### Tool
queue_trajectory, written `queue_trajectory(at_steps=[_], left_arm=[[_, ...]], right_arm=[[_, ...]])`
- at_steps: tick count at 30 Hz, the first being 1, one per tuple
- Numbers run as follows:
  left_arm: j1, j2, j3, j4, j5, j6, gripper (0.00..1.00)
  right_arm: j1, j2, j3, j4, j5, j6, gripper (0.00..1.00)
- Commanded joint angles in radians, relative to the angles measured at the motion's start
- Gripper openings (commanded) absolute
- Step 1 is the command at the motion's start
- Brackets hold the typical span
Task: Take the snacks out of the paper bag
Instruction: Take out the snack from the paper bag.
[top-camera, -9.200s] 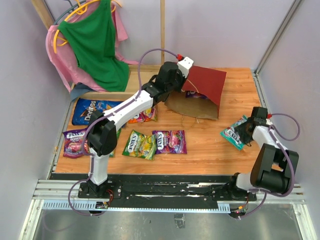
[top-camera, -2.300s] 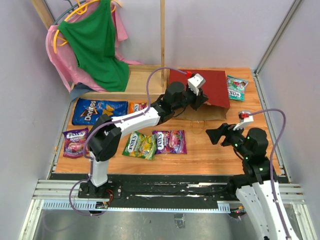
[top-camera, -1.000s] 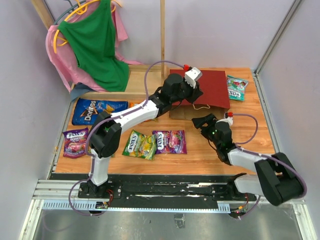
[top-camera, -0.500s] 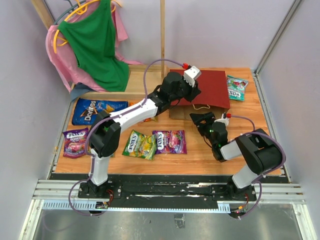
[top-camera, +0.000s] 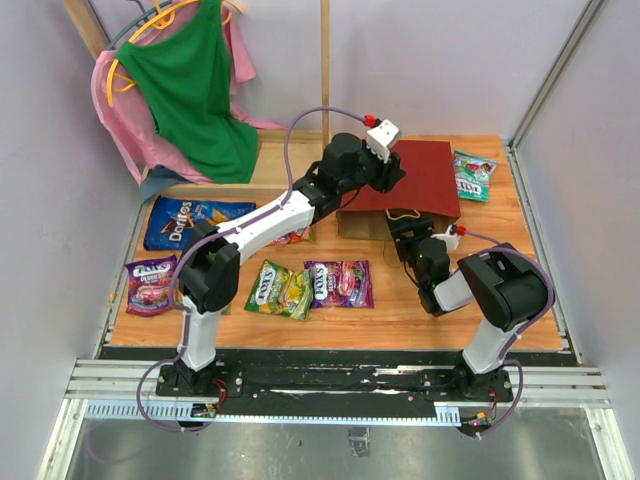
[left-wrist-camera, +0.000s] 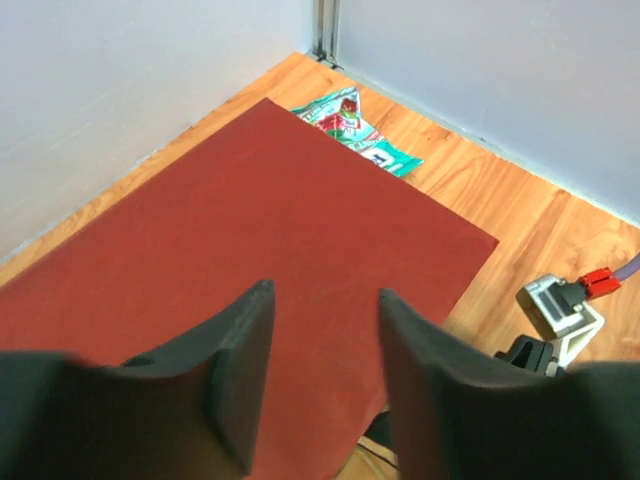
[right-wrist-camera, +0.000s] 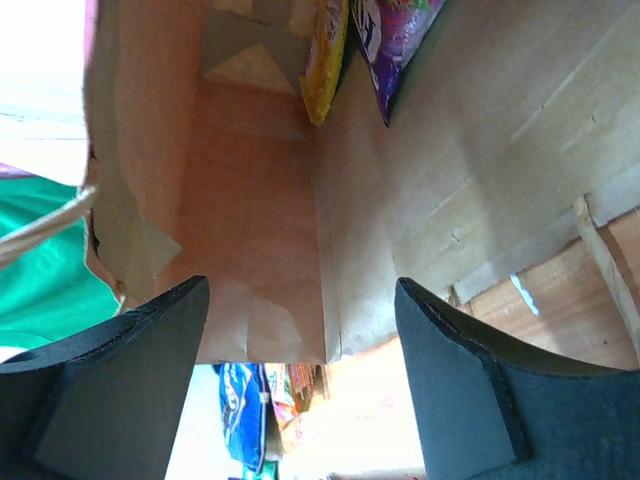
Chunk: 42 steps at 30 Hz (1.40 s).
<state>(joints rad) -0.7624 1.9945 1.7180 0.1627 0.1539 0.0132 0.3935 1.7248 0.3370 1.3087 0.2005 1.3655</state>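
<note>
Left hand (left-wrist-camera: 322, 295) and right hand (right-wrist-camera: 300, 290) apart, empty — purple packet (right-wrist-camera: 395, 40) in paper bag (right-wrist-camera: 250, 200) seems slick, floppy; pinch its edge.

I count seven flat glossy snack packets (top-camera: 338, 283) out on the wooden counter (top-camera: 395, 312): one large blue Doritos bag (top-camera: 190, 222), two purple candy packets (top-camera: 150, 283), one yellow-green candy packet (top-camera: 280, 288), one partly hidden orange packet, one mostly hidden green packet and one teal packet (top-camera: 472, 176). The right wrist view shows me two more inside the single dark red paper bag (top-camera: 425, 178), a yellow packet (right-wrist-camera: 325, 60) and a purple packet (right-wrist-camera: 390, 40). Three garments hang at the back, one green top (top-camera: 195, 95), one pink garment (top-camera: 122, 112) and one partly hidden blue-grey garment.
</note>
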Motion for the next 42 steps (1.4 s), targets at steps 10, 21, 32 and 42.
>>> queue_trajectory(at_steps=[10, 21, 32, 42], left_arm=[[0.002, -0.352, -0.464, 0.104, 0.303, 0.283, 1.00], [-0.041, -0.242, -0.351, 0.006, 0.301, 0.361, 0.99], [-0.068, -0.133, -0.255, -0.022, 0.289, 0.391, 0.95], [-0.069, -0.076, -0.206, -0.017, 0.241, 0.378, 0.00]], right_arm=[[0.021, 0.004, -0.051, 0.101, 0.053, 0.033, 0.77], [0.028, 0.042, -0.053, 0.147, 0.025, 0.047, 0.78], [0.028, 0.076, -0.055, 0.196, 0.026, 0.046, 0.78], [0.027, 0.088, -0.055, 0.211, 0.031, 0.049, 0.78]])
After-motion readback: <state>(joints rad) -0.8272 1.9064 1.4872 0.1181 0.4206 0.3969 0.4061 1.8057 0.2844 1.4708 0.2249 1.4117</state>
